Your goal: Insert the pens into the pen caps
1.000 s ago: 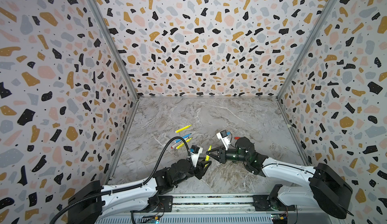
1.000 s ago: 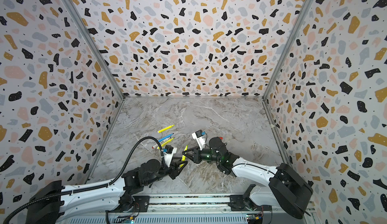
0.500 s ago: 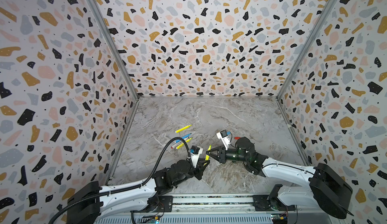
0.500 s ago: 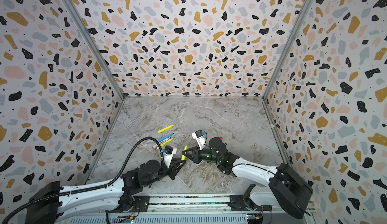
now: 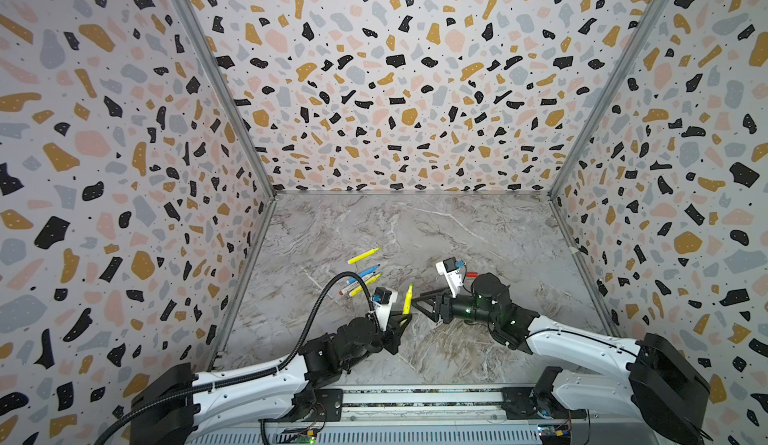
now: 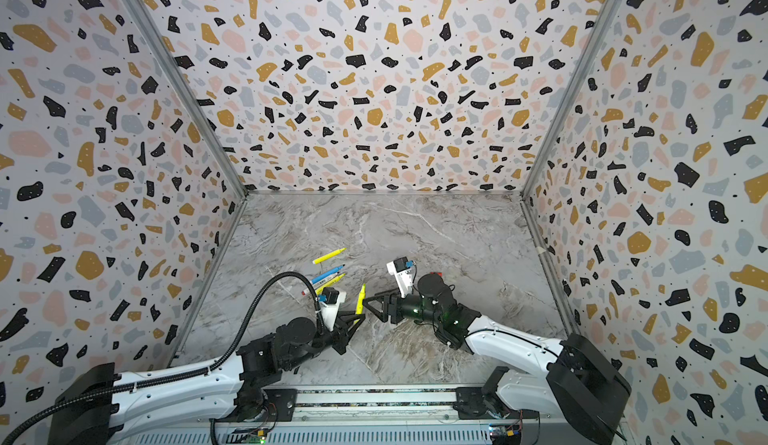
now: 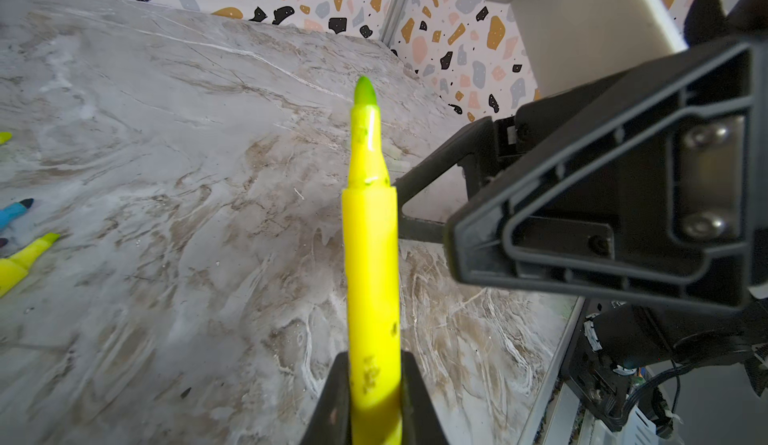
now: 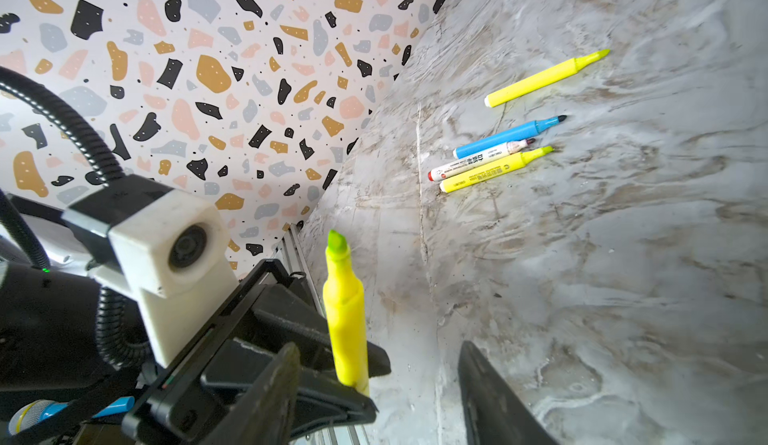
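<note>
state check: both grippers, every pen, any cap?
left gripper: shut on held pen
right gripper: open, gripping nothing
held pen: roughly upright, tip up, uncapped
far yellow pen: lying alone, uncapped
blue pen: lying, uncapped
white pen: lying, uncapped
near yellow pen: lying, uncapped
red cap: behind right arm, partly hidden

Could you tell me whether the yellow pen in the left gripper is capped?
Uncapped: the yellow pen, clamped in the left gripper, shows a bare green tip.
</note>
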Available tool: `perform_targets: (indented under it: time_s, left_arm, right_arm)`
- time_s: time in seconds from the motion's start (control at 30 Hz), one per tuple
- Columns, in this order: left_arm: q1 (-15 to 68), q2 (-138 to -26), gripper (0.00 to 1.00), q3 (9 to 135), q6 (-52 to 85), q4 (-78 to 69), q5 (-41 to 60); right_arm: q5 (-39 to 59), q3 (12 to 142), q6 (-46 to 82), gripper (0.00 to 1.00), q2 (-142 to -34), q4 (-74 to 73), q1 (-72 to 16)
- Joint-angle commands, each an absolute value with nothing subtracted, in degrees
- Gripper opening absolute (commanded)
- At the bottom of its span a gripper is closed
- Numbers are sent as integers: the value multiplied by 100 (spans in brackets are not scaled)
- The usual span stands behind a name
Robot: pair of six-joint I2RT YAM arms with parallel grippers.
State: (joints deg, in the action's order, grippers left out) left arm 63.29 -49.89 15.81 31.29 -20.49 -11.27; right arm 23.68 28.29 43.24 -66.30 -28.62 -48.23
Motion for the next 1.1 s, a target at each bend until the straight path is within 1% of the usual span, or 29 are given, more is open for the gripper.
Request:
perform_targets:
  time_s: [0.0, 0.23, 0.37, 0.47, 0.53, 0.7, 0.87, 1.07]
  left_arm:
    - [6313, -4961, 0, 1762, 3077, -1960, -1254]
    - [6311, -4761, 0, 1946, 3123, -1644, -1350]
    - [6311, -4636, 0, 2117, 3018, -1236, -1452]
    - [6311, -4590, 0, 1982, 3140, -1398, -1374]
    - [6311, -4564, 0, 1892, 3218, -1625, -1193]
    - [6311, -4419, 0, 1688, 3347, -1907, -860]
    - [6311, -4233, 0, 1555, 3393, -2056, -687]
    - [6311, -4208, 0, 1510, 3391, -2145, -527]
  right_arm:
    - [2025, 2746, 4192, 62, -6226, -2491, -4712]
    - [2153, 2461, 4300, 63, -5374, -1892, -4010]
    - [2123, 2357, 4064, 68, -4819, -1326, -3442]
    - [2371, 2361, 3931, 68, -4768, -904, -2849]
    - [2373, 2428, 3739, 69, -4776, -577, -2630]
    - [1858, 2633, 3323, 71, -5044, 156, -2266]
    - [1191, 2996, 2949, 71, -5585, 536, -2130]
    - [798, 3682, 2537, 71, -6704, 655, -1612]
